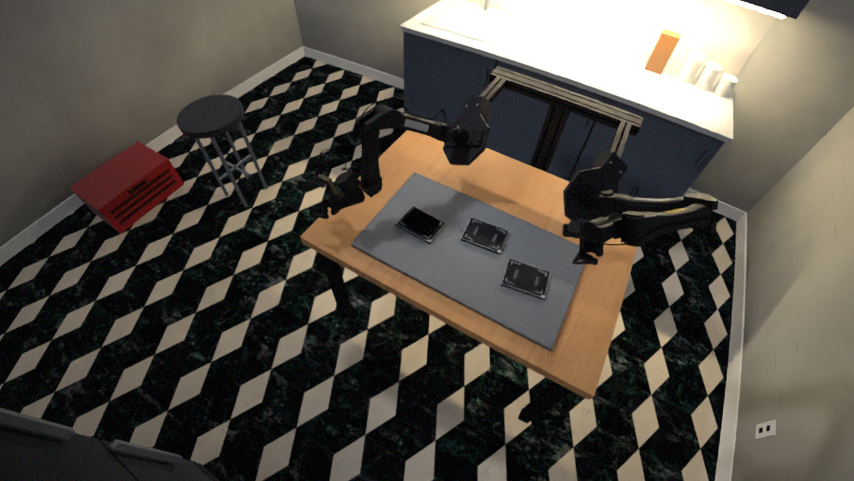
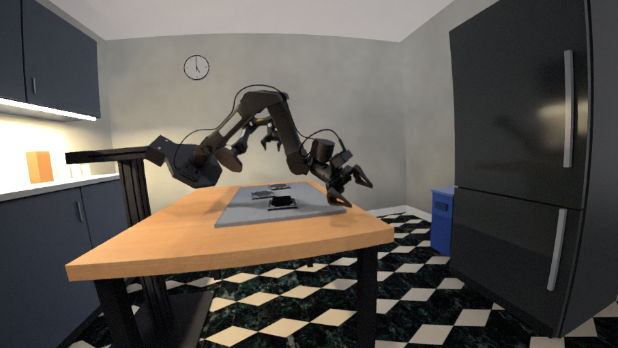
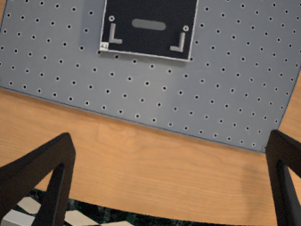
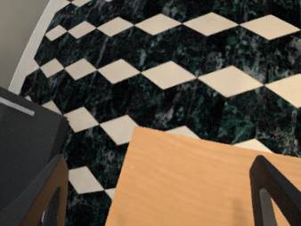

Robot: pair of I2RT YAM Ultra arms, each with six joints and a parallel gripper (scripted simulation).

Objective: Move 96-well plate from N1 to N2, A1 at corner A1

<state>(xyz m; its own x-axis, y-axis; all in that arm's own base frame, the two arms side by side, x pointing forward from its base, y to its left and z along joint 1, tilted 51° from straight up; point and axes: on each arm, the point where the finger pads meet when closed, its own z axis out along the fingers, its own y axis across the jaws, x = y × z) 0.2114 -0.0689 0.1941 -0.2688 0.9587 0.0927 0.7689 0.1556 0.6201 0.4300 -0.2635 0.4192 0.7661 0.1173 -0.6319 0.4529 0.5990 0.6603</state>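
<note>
Between my left jaws (image 1: 578, 243) (image 2: 271, 148) there is nothing; I have them spread about as wide as they go, above the end of the table (image 1: 603, 310) (image 2: 242, 241) (image 3: 134, 156) (image 4: 178, 178) on the N2 side. My right jaws (image 1: 322, 193) (image 2: 359, 195) are just as wide and just as bare, out by the opposite end, with a table corner and the checkered floor (image 1: 238, 334) (image 2: 268, 298) (image 4: 156, 49) in their wrist view. Further in from my left fingers, on the perforated grey board (image 1: 453, 280) (image 2: 242, 215) (image 3: 147, 95), lies nest N2 (image 1: 524, 291) (image 2: 278, 186) (image 3: 142, 40), unfilled, its A1 label readable at one corner and its locators showing. Another unfilled nest (image 1: 486, 234) (image 2: 262, 194) sits between it and nest N1 (image 1: 431, 240) (image 2: 276, 209). The dark 96-well plate (image 1: 420, 223) (image 2: 282, 200) is in N1, well apart from both my grips; I cannot tell which corner is cut off. Beyond the table stand a stool (image 1: 210, 115) and a red box (image 1: 128, 179).
</note>
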